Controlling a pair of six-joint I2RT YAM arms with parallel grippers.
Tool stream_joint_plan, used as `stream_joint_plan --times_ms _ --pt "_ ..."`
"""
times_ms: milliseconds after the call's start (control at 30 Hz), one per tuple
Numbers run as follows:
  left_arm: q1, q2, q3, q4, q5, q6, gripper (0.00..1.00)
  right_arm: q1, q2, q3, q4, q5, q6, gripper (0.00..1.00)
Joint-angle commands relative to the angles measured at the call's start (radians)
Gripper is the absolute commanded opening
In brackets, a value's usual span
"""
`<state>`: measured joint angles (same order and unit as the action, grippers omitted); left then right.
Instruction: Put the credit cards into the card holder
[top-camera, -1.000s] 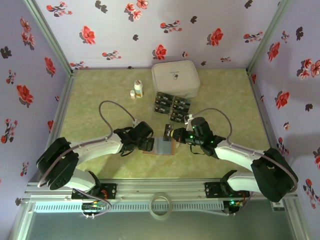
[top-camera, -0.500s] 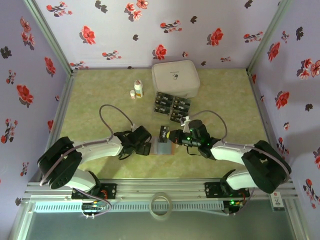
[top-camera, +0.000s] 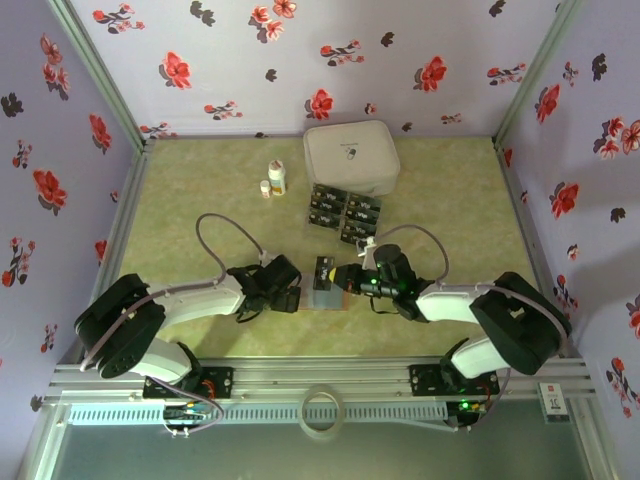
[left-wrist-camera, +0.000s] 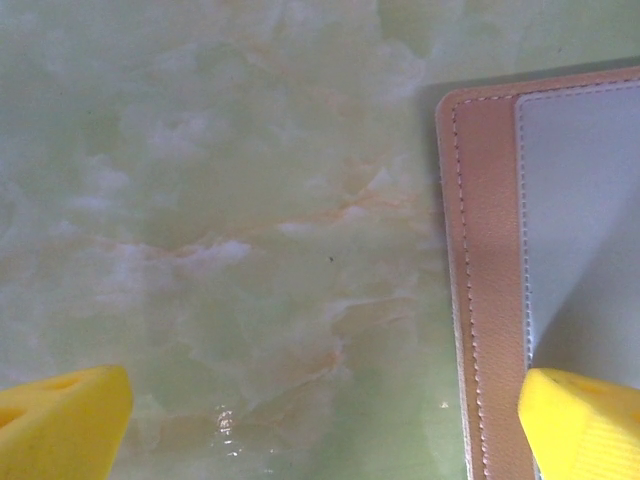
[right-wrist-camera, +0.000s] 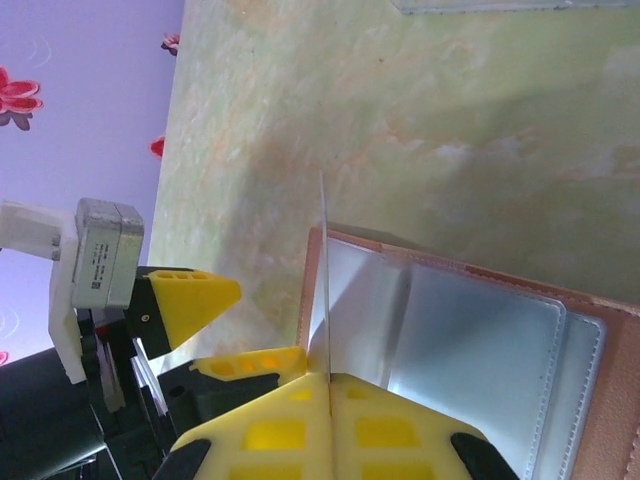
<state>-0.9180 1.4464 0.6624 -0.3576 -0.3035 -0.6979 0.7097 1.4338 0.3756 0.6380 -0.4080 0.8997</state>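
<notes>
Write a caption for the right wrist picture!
Right gripper pinches a card edge-on at the open card holder.

Right claw (top-camera: 342, 278) has slid left with its card (top-camera: 323, 271), from beside the wallet (top-camera: 327, 300) to over it. Right elbow has pulled in toward the base. Left claw (top-camera: 292, 296) has backed slightly toward the desk's near edge and is now at the wallet's left edge.

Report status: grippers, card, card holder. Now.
Left gripper open, straddling left edge of card holder. Right gripper shut on credit card, edge-on over the open holder. Nothing blocking the pockets.
</notes>
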Motion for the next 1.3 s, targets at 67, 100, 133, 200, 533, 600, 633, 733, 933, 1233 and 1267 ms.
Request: stream_joint_plan --times_ms 67,100,133,200,533,600,633,733,933,1233,1267 --pt "0.008 -0.012 -0.035 -0.004 -0.022 -0.040 1.00 0.008 0.030 -0.034 0.088 0.005 -0.016 0.00" --pt "0.008 -0.013 -0.039 -0.005 -0.023 -0.043 1.00 0.008 0.034 -0.041 0.105 0.006 -0.013 0.00" --pt "0.008 -0.015 -0.039 -0.004 -0.023 -0.046 1.00 0.008 0.038 -0.045 0.119 0.006 -0.009 0.00" --pt "0.007 -0.020 -0.043 -0.006 -0.022 -0.055 1.00 0.008 0.050 -0.052 0.143 0.006 -0.005 0.00" --pt "0.006 -0.021 -0.049 -0.012 -0.022 -0.071 1.00 0.008 0.105 -0.060 0.217 0.001 0.018 0.00" --pt "0.007 -0.021 -0.049 -0.012 -0.023 -0.071 1.00 0.007 0.118 -0.064 0.235 -0.002 0.025 0.00" --pt "0.007 -0.021 -0.049 -0.012 -0.022 -0.071 1.00 0.008 0.122 -0.066 0.246 -0.003 0.029 0.00" --pt "0.007 -0.022 -0.049 -0.014 -0.023 -0.071 1.00 0.008 0.141 -0.074 0.282 -0.005 0.044 0.00" --pt "0.007 -0.023 -0.049 -0.016 -0.023 -0.072 1.00 0.010 0.179 -0.089 0.347 -0.012 0.070 0.00" --pt "0.007 -0.024 -0.051 -0.014 -0.022 -0.072 1.00 0.020 0.217 -0.096 0.401 -0.024 0.092 0.00" --pt "0.007 -0.026 -0.051 -0.015 -0.023 -0.071 1.00 0.022 0.221 -0.098 0.404 -0.024 0.093 0.00"
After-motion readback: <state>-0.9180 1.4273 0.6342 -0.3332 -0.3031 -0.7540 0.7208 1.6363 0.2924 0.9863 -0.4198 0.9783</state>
